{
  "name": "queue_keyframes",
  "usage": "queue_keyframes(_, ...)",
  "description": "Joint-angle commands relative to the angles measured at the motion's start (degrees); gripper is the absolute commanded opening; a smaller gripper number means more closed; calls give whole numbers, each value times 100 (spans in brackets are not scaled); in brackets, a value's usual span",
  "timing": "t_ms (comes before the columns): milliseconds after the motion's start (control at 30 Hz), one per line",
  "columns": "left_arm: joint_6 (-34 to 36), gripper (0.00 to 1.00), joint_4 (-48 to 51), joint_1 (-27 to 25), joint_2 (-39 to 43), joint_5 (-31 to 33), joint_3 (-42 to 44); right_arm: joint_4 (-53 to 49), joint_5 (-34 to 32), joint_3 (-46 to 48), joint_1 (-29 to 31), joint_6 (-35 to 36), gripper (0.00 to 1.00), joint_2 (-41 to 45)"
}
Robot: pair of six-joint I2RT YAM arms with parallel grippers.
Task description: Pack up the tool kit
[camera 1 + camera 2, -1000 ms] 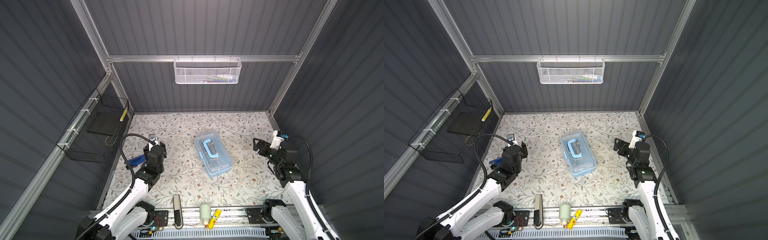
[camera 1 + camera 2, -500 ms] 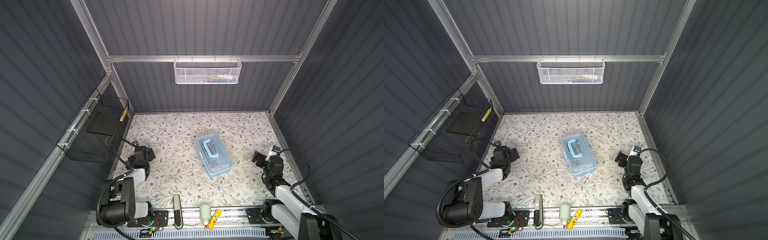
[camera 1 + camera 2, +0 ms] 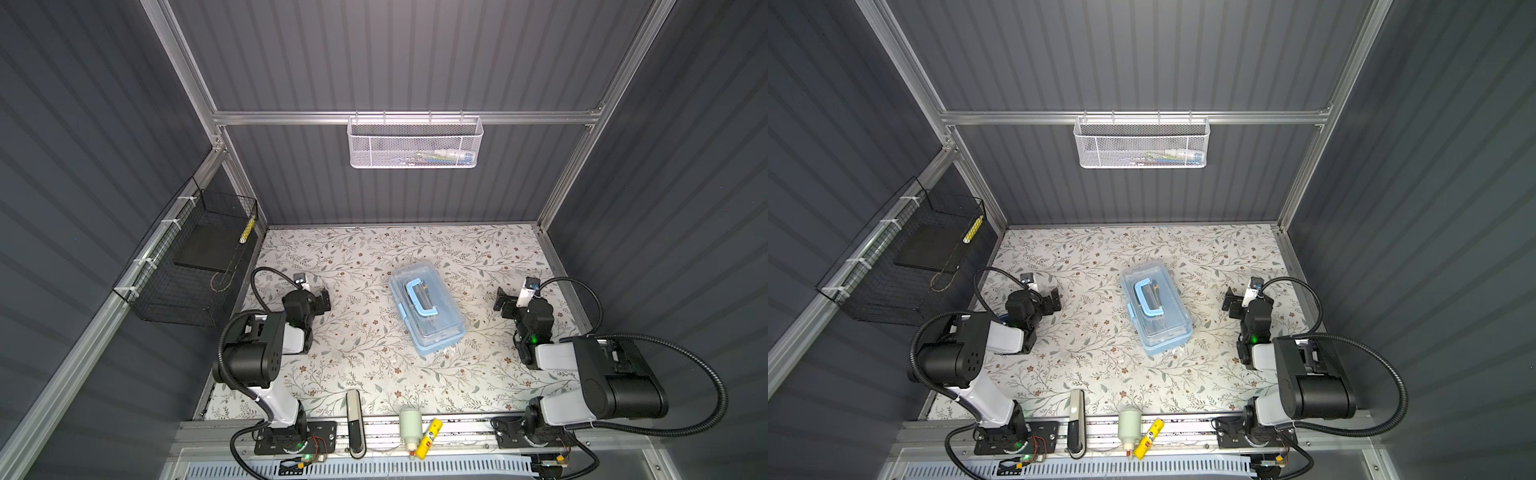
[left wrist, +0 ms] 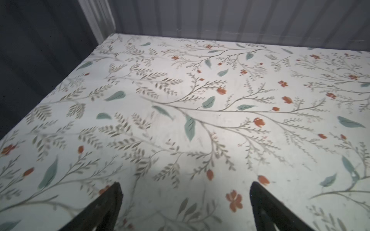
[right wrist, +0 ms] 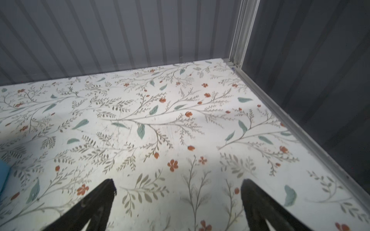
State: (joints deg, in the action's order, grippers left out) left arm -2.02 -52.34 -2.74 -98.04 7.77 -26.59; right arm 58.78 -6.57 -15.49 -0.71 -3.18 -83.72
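Table (image 3: 353,249): floral top.
Tool kit (image 3: 427,309): mid-table, askew to the edges; lid (image 3: 442,328) down, tools showing through it; whether it is fastened cannot be told.
Left hand (image 4: 185,186): wide, empty, near the left edge.
Right hand (image 5: 178,185): wide, empty, near the right edge.
Risk: if unfastened, a lift by the handle (image 3: 422,297) would likely spill tools; a one-sided push would likely spin the kit.

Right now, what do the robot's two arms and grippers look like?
The left arm and right arm pair white link shells with bulky black joint housings and small green lights. A ribbed black hose loops along each. The left gripper and right gripper have black, tapering fingers.
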Motion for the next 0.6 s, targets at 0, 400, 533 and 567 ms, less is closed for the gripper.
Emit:
queue_keyframes(0,323,100,-102,-42,-86,38,-52,22,-190,-164,10,82,99,17)
queue_keyframes(400,308,100,74,-42,-40,9,-84,32,188,-156,-17,186,99,14)
queue_keyframes(533,308,100,74,-42,-40,13,-83,45,187,-148,-17,186,99,14)
queue_keyframes(567,308,100,74,-42,-35,9,-83,45,190,-148,-17,186,99,14)
